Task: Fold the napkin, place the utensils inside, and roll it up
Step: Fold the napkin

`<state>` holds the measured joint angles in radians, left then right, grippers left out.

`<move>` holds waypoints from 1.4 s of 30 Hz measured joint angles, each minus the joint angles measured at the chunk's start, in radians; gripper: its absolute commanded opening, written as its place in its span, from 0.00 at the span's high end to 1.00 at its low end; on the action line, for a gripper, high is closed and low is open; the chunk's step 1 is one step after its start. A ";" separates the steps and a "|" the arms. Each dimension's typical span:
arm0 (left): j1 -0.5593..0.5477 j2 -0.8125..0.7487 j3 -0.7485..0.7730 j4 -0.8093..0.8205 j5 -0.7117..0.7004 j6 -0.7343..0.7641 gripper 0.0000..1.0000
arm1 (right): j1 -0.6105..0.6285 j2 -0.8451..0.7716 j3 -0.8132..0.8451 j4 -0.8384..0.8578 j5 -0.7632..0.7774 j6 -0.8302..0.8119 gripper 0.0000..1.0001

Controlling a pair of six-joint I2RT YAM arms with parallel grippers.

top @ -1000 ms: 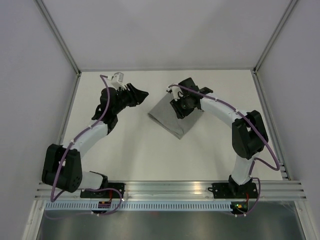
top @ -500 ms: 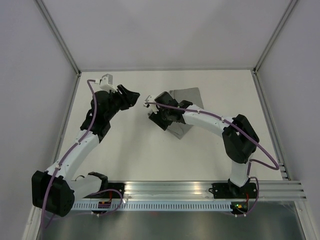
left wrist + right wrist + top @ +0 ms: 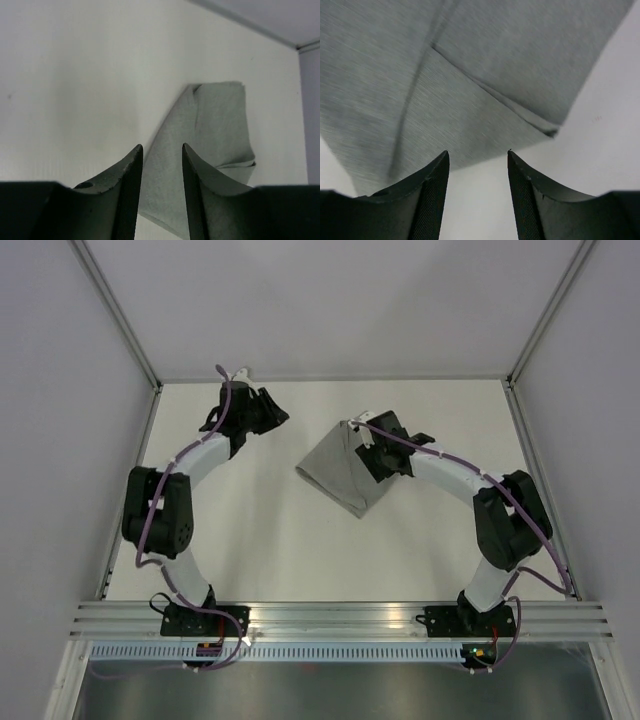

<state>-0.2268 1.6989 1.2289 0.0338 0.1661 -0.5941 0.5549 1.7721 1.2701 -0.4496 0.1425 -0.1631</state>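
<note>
step: fold looks done, filling not begun. napkin (image 3: 345,475) lies folded toward the far edge, right of centre. right gripper (image 3: 477,156) spread, empty, over its layered edge. left gripper (image 3: 161,147) parted, empty, near the far-left corner. utensils not in view, and the next move calls for gripping the napkin with both grippers and turning it. white table (image 3: 260,540), grey walls (image 3: 60,390).

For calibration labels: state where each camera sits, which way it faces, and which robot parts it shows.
Top external: fixed above and behind, looking down at the table; left arm, right arm and napkin all show.
Left wrist: on the left wrist, looking across the table toward the napkin lying apart; open left gripper at bottom.
Right wrist: close above the napkin, looking down; open right gripper at bottom.
Shared: all views show the napkin.
</note>
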 measured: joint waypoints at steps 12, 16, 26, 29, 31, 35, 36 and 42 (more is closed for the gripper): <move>-0.063 0.354 0.087 -0.040 0.143 0.000 0.60 | -0.164 -0.118 -0.230 -0.008 0.016 -0.043 0.59; -0.081 0.354 0.087 -0.023 0.153 0.000 0.61 | -0.181 -0.091 -0.236 0.002 0.014 -0.049 0.61; -0.086 0.354 0.019 0.013 0.135 -0.005 0.63 | -0.185 0.069 -0.126 0.028 0.013 -0.072 0.62; -0.095 0.351 0.001 0.044 0.121 -0.019 0.64 | -0.185 0.111 -0.074 0.030 0.014 -0.076 0.62; -0.103 0.344 -0.018 0.070 0.113 -0.028 0.65 | -0.185 0.136 -0.042 0.032 0.014 -0.078 0.62; -0.122 0.314 -0.081 0.120 0.089 -0.050 0.66 | -0.185 0.180 0.017 0.032 0.014 -0.082 0.62; -0.126 0.300 -0.103 0.132 0.081 -0.058 0.66 | -0.185 0.190 0.031 0.032 0.014 -0.086 0.62; -0.151 0.195 -0.265 0.199 0.023 -0.109 0.67 | -0.186 0.254 0.122 0.026 0.003 -0.096 0.62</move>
<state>-0.3779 1.8938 0.9638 0.2325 0.1886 -0.7033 0.3687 2.0266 1.3926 -0.4240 0.1459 -0.2592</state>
